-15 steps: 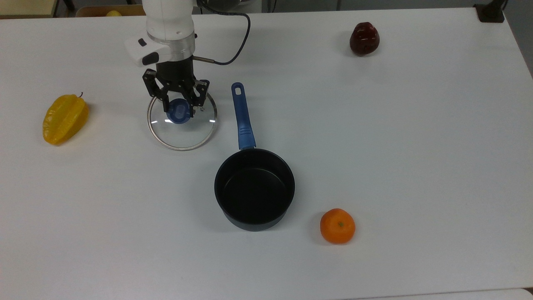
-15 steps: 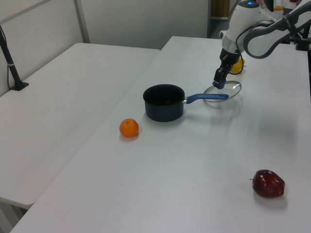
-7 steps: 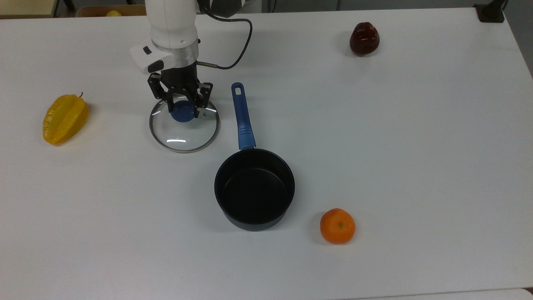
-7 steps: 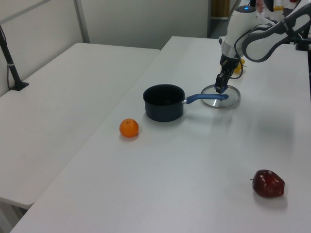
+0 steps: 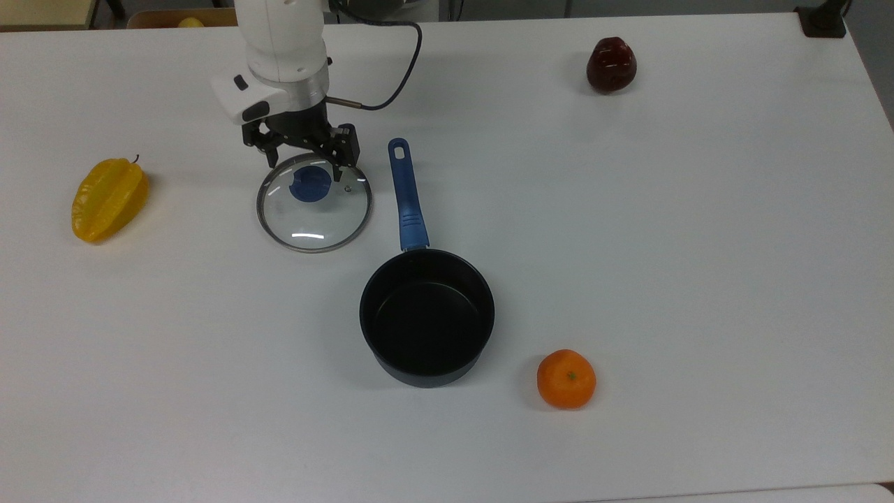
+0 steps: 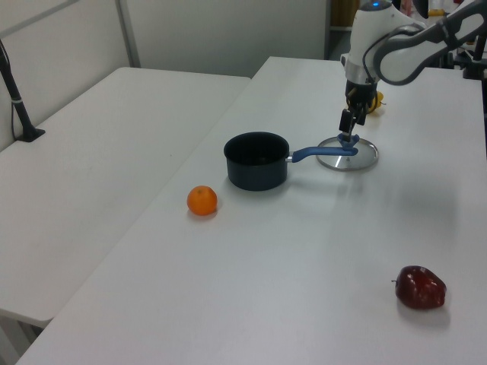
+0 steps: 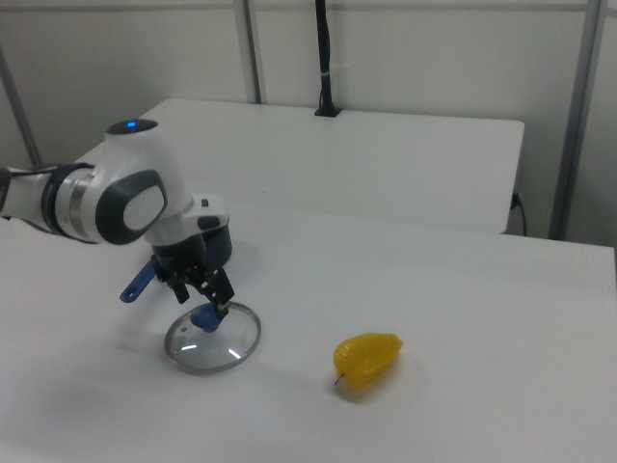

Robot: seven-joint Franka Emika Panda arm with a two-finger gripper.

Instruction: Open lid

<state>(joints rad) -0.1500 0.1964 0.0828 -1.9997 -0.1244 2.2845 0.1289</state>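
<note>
1. Yellow star fruit (image 5: 110, 199): at the top view's far left on the white table (image 5: 698, 279), well apart from the rest.
2. Gripper (image 5: 305, 155): hangs over the lid's centre, fingers spread wide, holding nothing, clear of the knob.
3. Lid (image 5: 314, 202): glass with a metal rim and blue knob (image 5: 311, 184), lying flat on the table just beside the saucepan's handle, off the pan.
4. Black saucepan (image 5: 427, 316): uncovered, its blue handle (image 5: 406, 195) pointing toward the table's far edge.
5. Orange (image 5: 566, 378): near the saucepan, to the top view's right.
6. Dark red fruit (image 5: 611, 65): at the far edge, well apart.
</note>
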